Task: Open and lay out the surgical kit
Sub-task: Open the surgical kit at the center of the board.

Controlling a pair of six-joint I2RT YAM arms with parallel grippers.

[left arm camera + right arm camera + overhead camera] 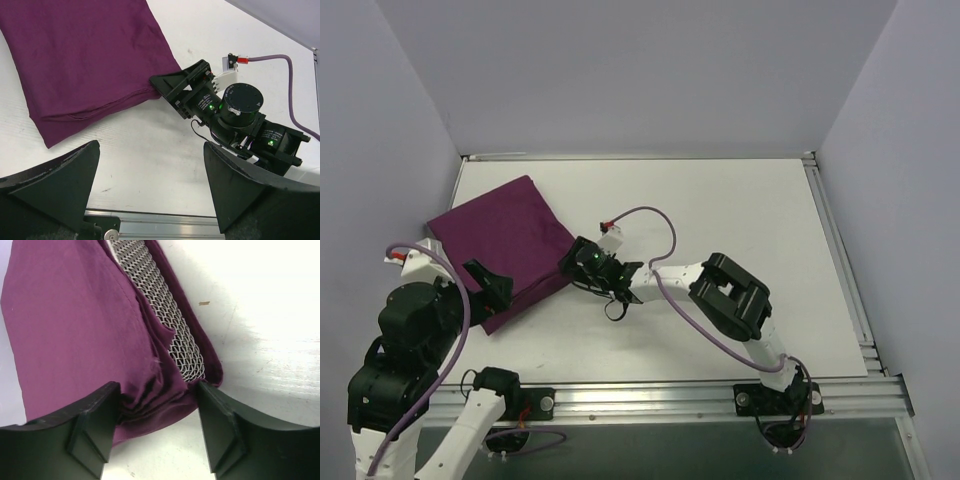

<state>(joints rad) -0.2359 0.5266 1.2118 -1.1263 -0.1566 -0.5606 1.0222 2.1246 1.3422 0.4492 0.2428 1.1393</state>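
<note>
While the purple cloth wrap [505, 240] lies at the far left of the white desk [720, 210], the right tool [157, 390] reaches across to its right-hand corner. It is narrowed onto a bunch of folds, so cloth fills the gap between its fingers. Just beyond that pinch the wrap gapes, and the silver wire-mesh tray [165, 325] shows inside. No instruments are visible. The left tool [151, 147] hovers wide apart, holding nothing, just short of the wrap's near edge.

The step in hand looks like peeling back the first flap. To do it well, the right tool should grip only the top layer, lift low, and draw the flap rightward off the tray without dragging the whole bundle. The left tool could press down the wrap's near edge as an anchor. A slow pull should keep the tray from sliding.
</note>
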